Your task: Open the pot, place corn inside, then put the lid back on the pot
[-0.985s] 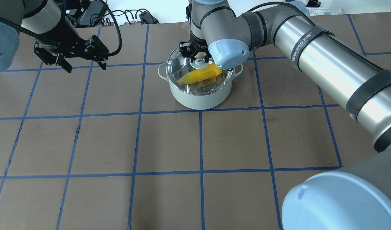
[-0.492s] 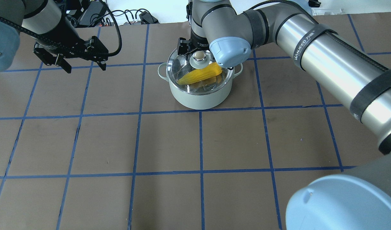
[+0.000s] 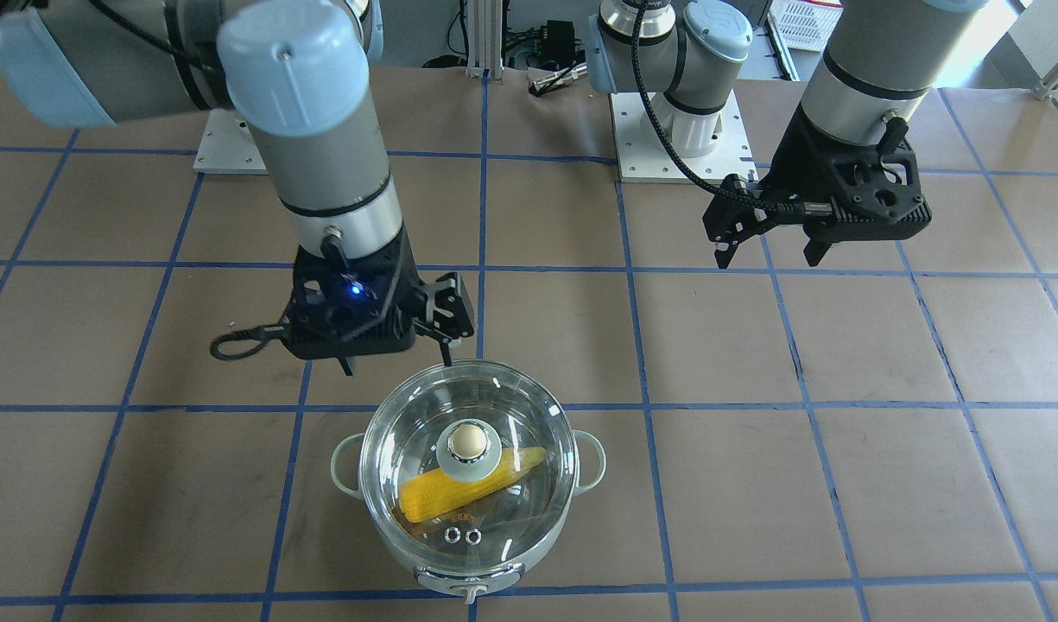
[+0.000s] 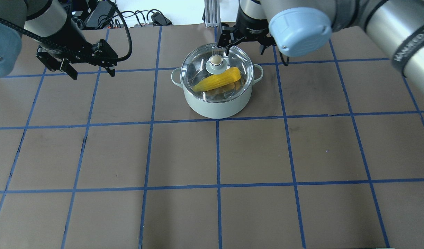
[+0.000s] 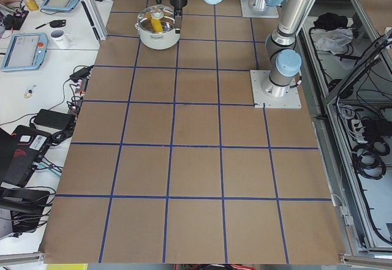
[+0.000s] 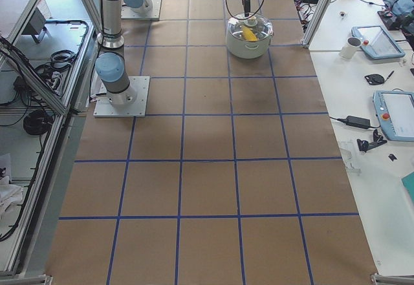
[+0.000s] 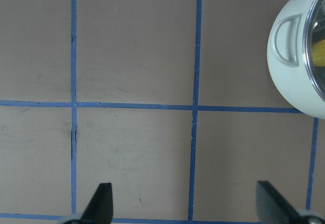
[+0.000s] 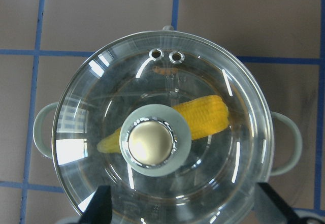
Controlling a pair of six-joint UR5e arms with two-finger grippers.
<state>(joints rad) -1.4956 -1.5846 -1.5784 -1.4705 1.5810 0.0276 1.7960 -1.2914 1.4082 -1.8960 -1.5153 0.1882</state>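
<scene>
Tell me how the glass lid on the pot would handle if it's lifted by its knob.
The lid looks like clear rigid glass, so probably stiff but breakable if dropped. Its smooth rounded knob may slip in a loose pinch. Round, it could roll on edge.

Only white letters on a black strap [image 4: 410, 43] at the overhead view's upper right show, cropped and not readable as a word.
</scene>
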